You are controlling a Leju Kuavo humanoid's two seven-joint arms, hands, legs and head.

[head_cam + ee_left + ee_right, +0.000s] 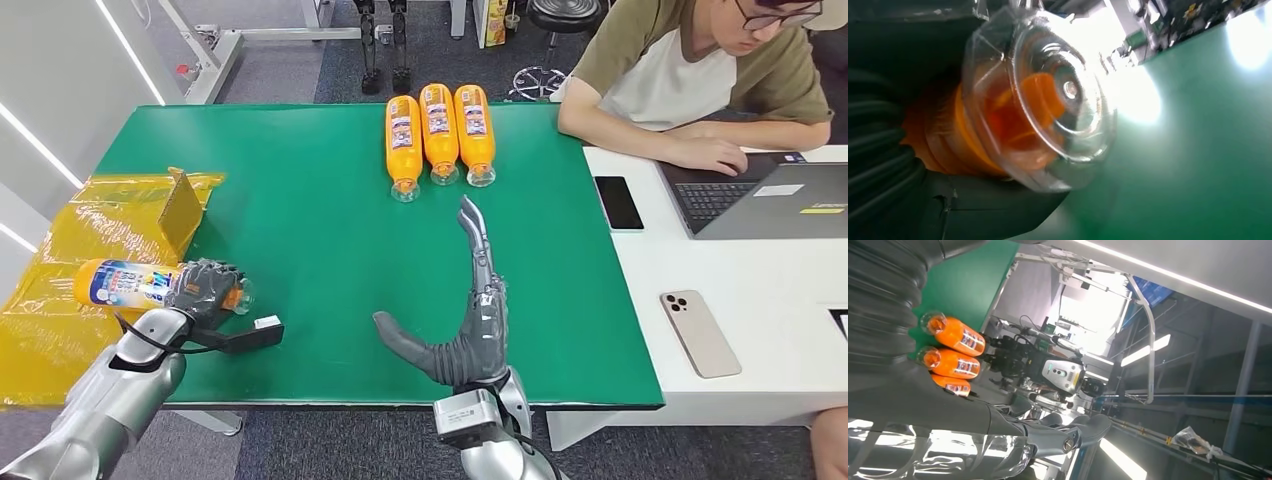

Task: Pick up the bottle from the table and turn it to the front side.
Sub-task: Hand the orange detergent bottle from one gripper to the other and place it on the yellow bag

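Observation:
An orange bottle (128, 284) with a blue and white label lies sideways at the green table's left edge, and my left hand (207, 288) grips it near the neck. The left wrist view looks straight at the bottle's clear cap (1048, 100) with orange behind it. My right hand (470, 310) rests open above the table's front middle, fingers stretched toward the far side, thumb out to the left, holding nothing. Three more orange bottles (438, 135) lie side by side at the table's far middle, caps toward me; they appear again past my right hand (908, 390) as the orange bottles (950, 352).
A yellow plastic bag and an open cardboard flap (180, 210) lie at the left of the green table (320, 250). A person (700, 70) works at a laptop (770, 200) on the white table to the right, with two phones (698, 332) lying there.

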